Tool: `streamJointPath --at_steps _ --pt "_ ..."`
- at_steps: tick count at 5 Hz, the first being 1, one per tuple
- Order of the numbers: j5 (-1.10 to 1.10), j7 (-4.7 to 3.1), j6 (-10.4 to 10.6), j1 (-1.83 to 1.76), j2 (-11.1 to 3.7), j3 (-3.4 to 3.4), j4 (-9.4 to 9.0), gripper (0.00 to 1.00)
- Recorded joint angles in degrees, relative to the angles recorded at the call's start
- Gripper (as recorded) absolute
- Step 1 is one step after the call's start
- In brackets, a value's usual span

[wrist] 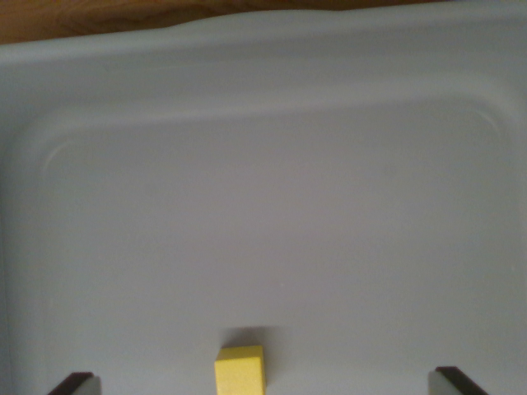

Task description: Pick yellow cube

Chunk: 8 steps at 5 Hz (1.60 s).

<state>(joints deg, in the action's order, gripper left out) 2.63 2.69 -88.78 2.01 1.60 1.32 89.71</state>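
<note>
A small yellow cube point(240, 370) rests on the floor of a pale grey tray point(263, 206), at the bottom centre of the wrist view. My gripper point(263, 385) is open: its two dark fingertips point(72, 383) peek in at the lower left and lower right corners, far apart. The cube lies between them, a little nearer the wrist view's left than the midpoint, touching neither finger. Only the cube's top and front face show; its lower part is cut off by the frame edge.
The tray's raised rim point(247, 49) runs across the top and curves down both sides. Beyond it, a strip of brown wooden surface point(99, 16) shows at the upper left.
</note>
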Motion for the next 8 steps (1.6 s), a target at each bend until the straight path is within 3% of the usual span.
streamJointPath --at_steps 4,8 --pt "0.01 -0.02 0.2 -0.01 -0.03 0.01 -0.17 0.00" --pt "0.08 -0.15 1.5 -0.12 -0.27 0.07 -1.45 0.00"
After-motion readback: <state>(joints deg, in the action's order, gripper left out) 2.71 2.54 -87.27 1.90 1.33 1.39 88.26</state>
